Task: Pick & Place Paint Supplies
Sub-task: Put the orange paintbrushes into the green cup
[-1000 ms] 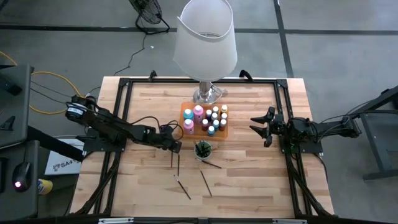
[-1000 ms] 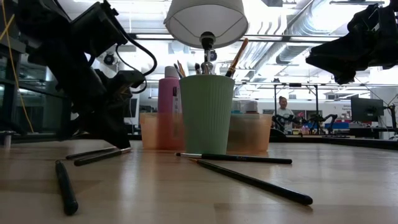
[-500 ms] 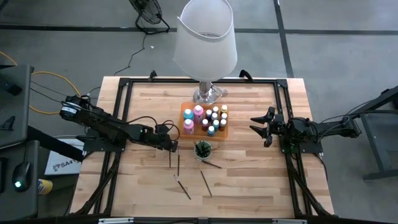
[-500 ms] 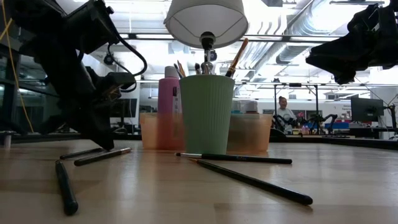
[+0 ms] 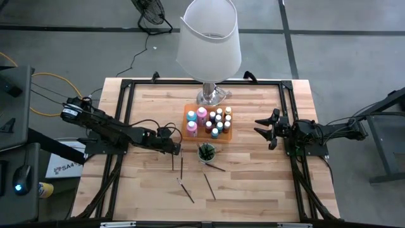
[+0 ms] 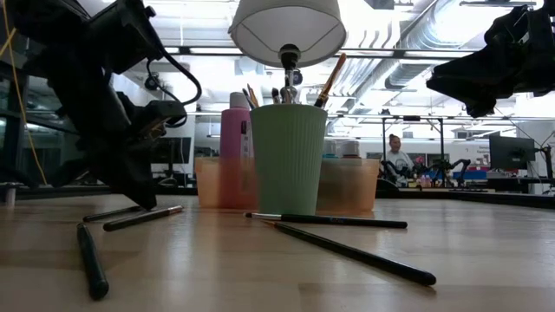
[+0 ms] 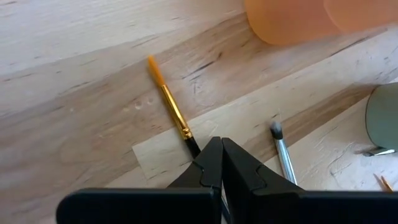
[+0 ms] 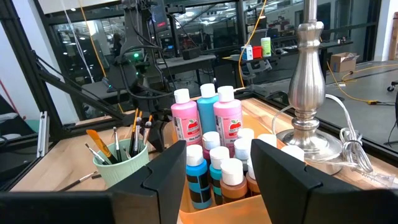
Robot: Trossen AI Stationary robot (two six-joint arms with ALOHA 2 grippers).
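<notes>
The green cup [image 5: 206,152] stands near the middle of the desk [image 5: 253,183] and holds several brushes upright, bristles up. Just behind it, toward the lamp [image 5: 209,38], sits the orange tray [image 5: 188,114] packed with small paint bottles [image 5: 218,120] and a few taller pink and teal bottles [image 8: 216,112]. The left claw [image 5: 176,148] is down at the desk just to the left of the cup, its fingers [image 7: 214,165] pressed together over the dark handle of a brush with yellow bristles [image 7: 169,102] that lies flat on the wood; whether it actually pinches the handle cannot be told. A second brush with a silver ferrule [image 7: 283,155] lies just beside that one, between it and the cup. In front of the cup two more dark brushes [image 5: 209,186] lie loose on the desk, and another thin brush [image 5: 216,167] rests close against the cup's base. The right claw [image 5: 264,129] hangs above the desk well to the right of the cup, with its fingers [image 8: 283,162] apart and nothing between them, facing the tray. In the low view a person [image 6: 396,161] stands far off in the room behind the cup.
</notes>
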